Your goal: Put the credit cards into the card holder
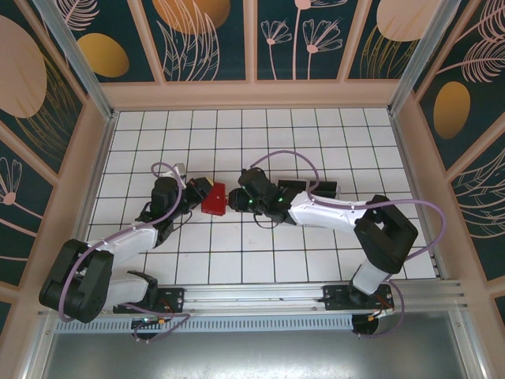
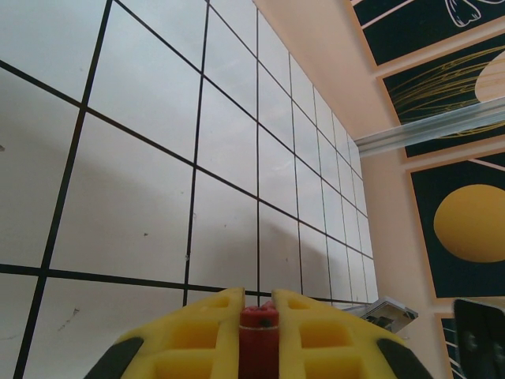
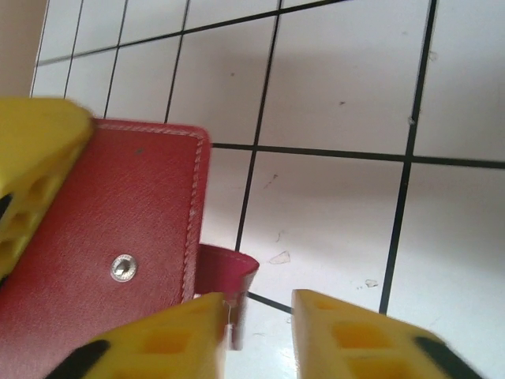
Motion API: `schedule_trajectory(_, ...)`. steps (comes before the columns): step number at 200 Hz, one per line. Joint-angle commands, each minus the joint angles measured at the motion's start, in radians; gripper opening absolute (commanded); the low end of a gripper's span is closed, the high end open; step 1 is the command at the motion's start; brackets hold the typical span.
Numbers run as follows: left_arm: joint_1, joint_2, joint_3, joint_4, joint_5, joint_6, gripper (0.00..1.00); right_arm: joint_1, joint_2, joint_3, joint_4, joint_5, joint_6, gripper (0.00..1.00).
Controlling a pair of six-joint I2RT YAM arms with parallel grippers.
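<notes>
The red card holder point(image 1: 214, 197) is held off the tiles between both grippers at the middle of the table. My left gripper point(image 1: 199, 194) is shut on its left edge; in the left wrist view the yellow fingers point(image 2: 207, 328) pinch the red edge point(image 2: 259, 341). My right gripper point(image 1: 233, 198) is at its right side. In the right wrist view the holder point(image 3: 118, 237) shows a snap button, and a loose red flap point(image 3: 229, 272) rests against one finger point(image 3: 170, 339). The right gripper point(image 3: 260, 298) stands slightly open, tile showing in the gap. A black box with compartments stands behind the right forearm, partly hidden.
Part of the metal frame shows in the left wrist view. Peach walls point(image 1: 252, 93) ring the white tiled floor. Open tiles lie at the back and near the front rail point(image 1: 260, 296).
</notes>
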Motion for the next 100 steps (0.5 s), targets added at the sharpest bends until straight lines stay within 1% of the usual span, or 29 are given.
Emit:
schedule_trajectory(1,-0.006,0.009,-0.002,0.046,0.0,0.016,0.0,-0.013,0.006,0.004,0.044,-0.002,-0.008,0.1)
schedule_trajectory(14,-0.007,0.014,-0.008,0.048,0.001,0.019,0.0,-0.016,-0.001,0.003,0.048,-0.002,-0.018,0.0)
schedule_trajectory(24,-0.007,0.019,-0.014,0.047,0.0,0.023,0.0,-0.016,-0.006,0.001,0.051,-0.002,-0.028,0.0)
schedule_trajectory(29,-0.007,0.022,-0.019,0.045,-0.003,0.025,0.01,-0.016,-0.01,-0.001,0.054,-0.028,-0.032,0.0)
schedule_trajectory(47,-0.007,0.035,-0.03,0.026,-0.022,0.047,0.2,-0.016,-0.017,-0.009,0.071,-0.049,-0.046,0.0)
schedule_trajectory(57,-0.007,0.044,-0.037,0.006,-0.034,0.069,0.35,-0.016,-0.019,-0.015,0.081,-0.064,-0.054,0.0)
schedule_trajectory(64,-0.007,0.05,-0.039,-0.013,-0.046,0.083,0.43,-0.016,-0.016,-0.017,0.089,-0.074,-0.057,0.0)
schedule_trajectory(84,-0.008,0.064,-0.052,-0.053,-0.073,0.119,0.59,-0.016,-0.001,-0.017,0.101,-0.107,-0.062,0.0)
schedule_trajectory(100,-0.007,0.064,-0.065,-0.078,-0.088,0.138,0.65,-0.014,0.006,-0.018,0.1,-0.126,-0.064,0.0)
